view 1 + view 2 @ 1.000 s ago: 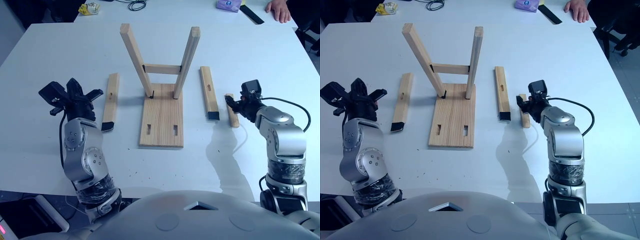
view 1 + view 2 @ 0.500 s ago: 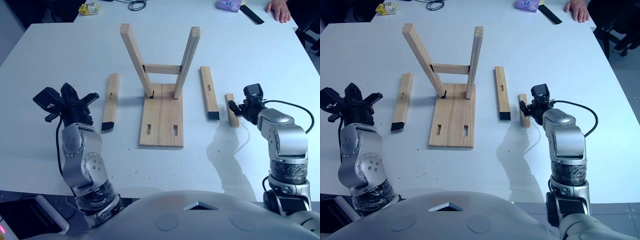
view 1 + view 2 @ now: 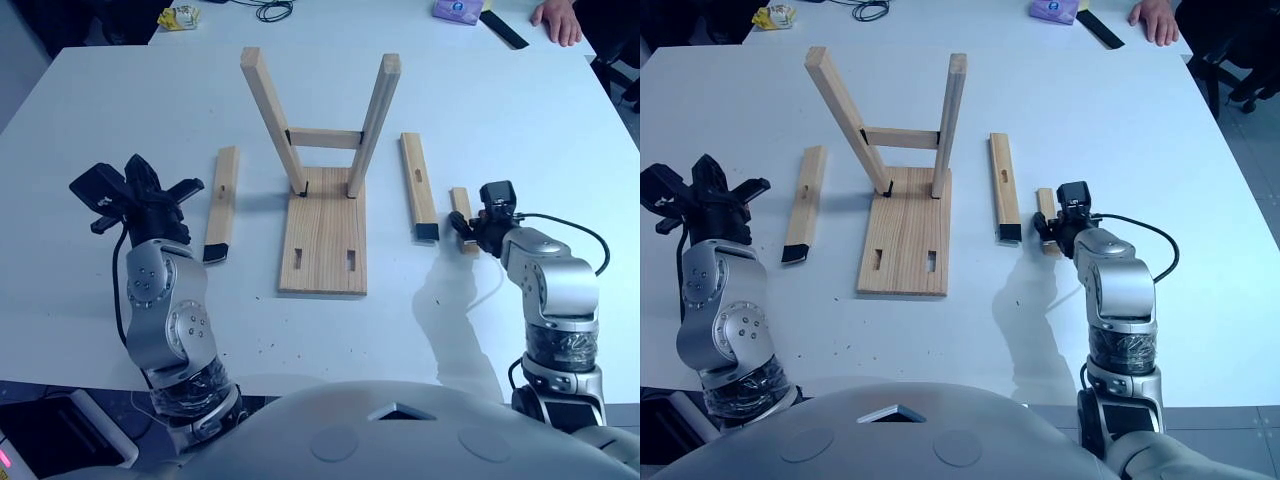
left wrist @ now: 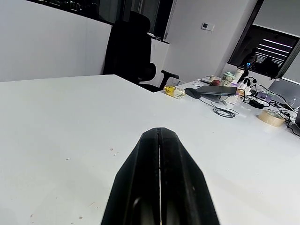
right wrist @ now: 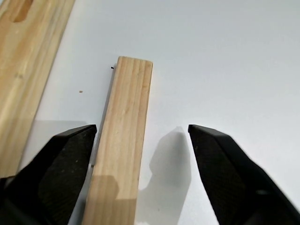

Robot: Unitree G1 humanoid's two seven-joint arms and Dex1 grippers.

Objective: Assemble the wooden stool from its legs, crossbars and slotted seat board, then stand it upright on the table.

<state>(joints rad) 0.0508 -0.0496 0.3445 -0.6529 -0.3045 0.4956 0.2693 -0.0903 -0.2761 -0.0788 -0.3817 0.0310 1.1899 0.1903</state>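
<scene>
My left gripper is pressed shut on nothing out left of the seat board, while my right gripper gapes wide astride the short crossbar lying beside the rightmost loose leg, and this light, stiff, smooth wood I'd pinch across its narrow middle, with no print I can read.

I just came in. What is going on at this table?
A humanoid robot is building a wooden stool on a white table. The seat board lies flat, with two legs and a crossbar standing in its far slots. Two loose legs lie flat beside it, one each side. The right gripper is open around a short loose crossbar, not yet closed on it. The left gripper is shut and empty, off to the left.
</scene>
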